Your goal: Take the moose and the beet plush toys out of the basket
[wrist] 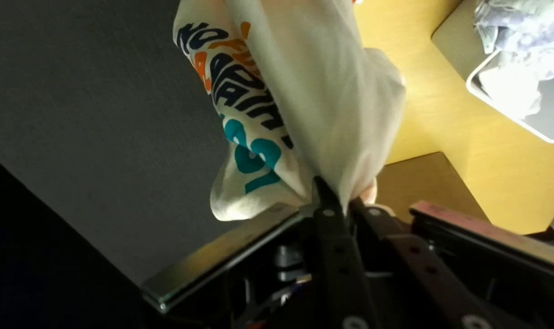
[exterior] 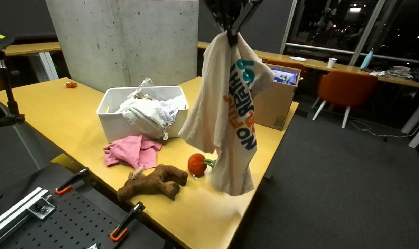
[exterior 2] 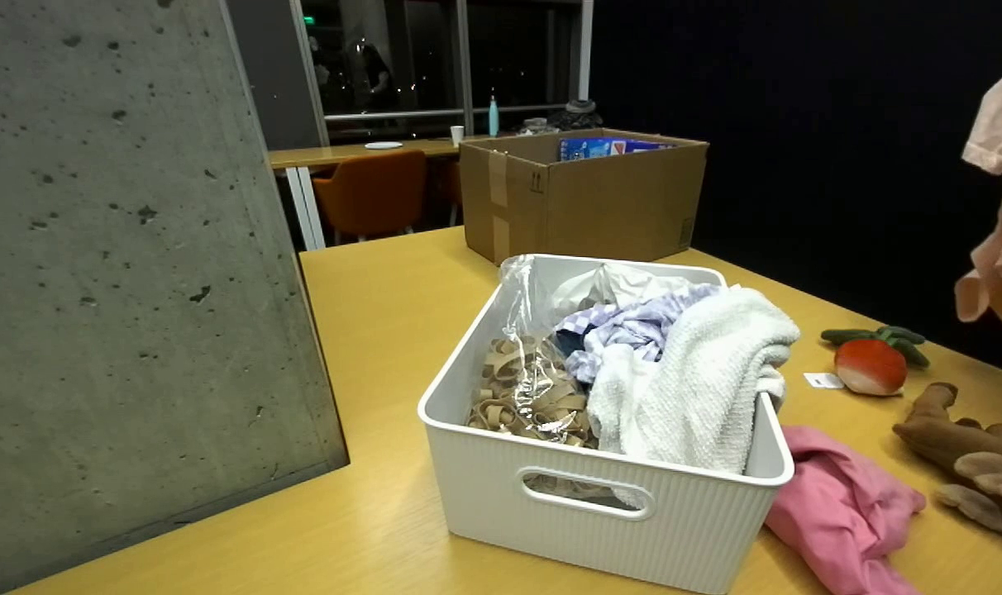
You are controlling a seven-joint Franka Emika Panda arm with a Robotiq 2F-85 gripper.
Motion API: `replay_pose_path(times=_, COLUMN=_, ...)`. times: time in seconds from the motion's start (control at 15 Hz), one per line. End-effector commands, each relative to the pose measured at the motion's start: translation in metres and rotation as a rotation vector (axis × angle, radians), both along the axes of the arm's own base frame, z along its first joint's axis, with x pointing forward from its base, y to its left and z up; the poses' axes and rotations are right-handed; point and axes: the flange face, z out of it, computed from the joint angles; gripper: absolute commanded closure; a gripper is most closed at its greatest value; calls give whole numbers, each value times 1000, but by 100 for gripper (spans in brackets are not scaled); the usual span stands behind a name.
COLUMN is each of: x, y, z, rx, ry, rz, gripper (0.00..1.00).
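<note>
My gripper (exterior: 232,38) is shut on a cream printed garment (exterior: 213,103), pinching it at the top so it hangs in folds over the table. In the wrist view, the garment (wrist: 322,82) bunches between the closed fingertips (wrist: 326,196). The brown moose (exterior: 154,182) lies on its side on the table near the front edge, outside the basket. Beside it rests the red beet (exterior: 196,164) with green leaves, partly behind the garment in that exterior view. The white basket (exterior 2: 675,529) stands farther back, holding a white towel, a checked cloth and a plastic bag of tan strips.
Pink cloth (exterior: 131,151) lies against the basket's front. A brown cardboard box (exterior 2: 600,207) stands behind, at the table's edge. A concrete column (exterior 2: 137,248) rises beside the table. Clamps (exterior: 128,221) and a black perforated plate (exterior: 71,214) sit by the near edge.
</note>
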Motion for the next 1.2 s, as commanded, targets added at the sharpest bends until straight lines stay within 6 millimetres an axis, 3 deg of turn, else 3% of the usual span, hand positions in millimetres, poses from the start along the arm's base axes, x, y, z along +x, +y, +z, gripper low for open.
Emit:
replay_pose_path(times=0.0, x=43, y=26, z=35, rx=40, ry=-53, rz=130, gripper=99)
replay_pose_path(times=0.13, x=71, y=72, z=41, rx=47, ry=-51, rz=257, gripper=99)
replay_pose_path(times=0.4, x=119, y=190, z=33, rx=52, ry=-4, rz=479, gripper=99)
replay_pose_path(times=0.67, x=136, y=298, z=25, rx=17, ry=46, rz=700, gripper=99)
replay_pose_path(times=0.87, x=148, y=331, z=11, rx=6, ry=78, rz=867, gripper=99)
replay_pose_path(times=1.0, x=158, y=334, z=-13, rx=16, ry=99, rz=939, gripper=99)
replay_pose_path(times=1.13, x=170, y=326, z=-55, rx=29, ry=137, rz=982, gripper=99)
